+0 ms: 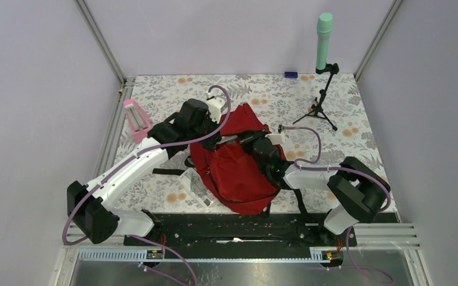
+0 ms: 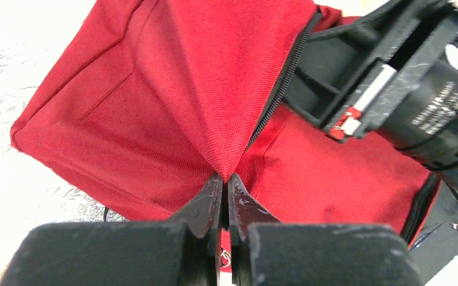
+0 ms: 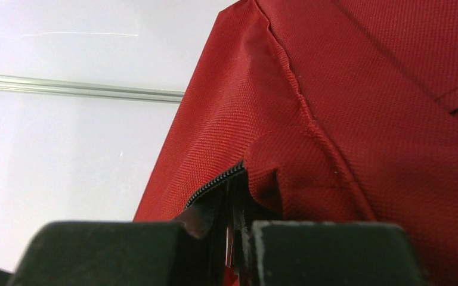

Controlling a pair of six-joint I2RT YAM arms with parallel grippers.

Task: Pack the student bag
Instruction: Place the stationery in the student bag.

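Observation:
The red student bag point(image 1: 237, 170) lies on the floral table between both arms. My left gripper point(image 1: 214, 136) is shut on a pinched fold of its red fabric point(image 2: 203, 89) beside the black zipper point(image 2: 277, 98), with the tips at the fold point(image 2: 226, 179). My right gripper point(image 1: 247, 138) is shut on the bag's zipper edge point(image 3: 214, 183), with its tips at the fabric point(image 3: 234, 189). The right gripper's body shows in the left wrist view point(image 2: 393, 77). The bag's inside is hidden.
A pink frame stand point(image 1: 136, 119) stands at the left. A black tripod point(image 1: 323, 101) with a green cylinder point(image 1: 324, 40) stands at the back right. A small blue object point(image 1: 290, 74) lies at the far edge. White items point(image 1: 188, 180) lie by the bag's left side.

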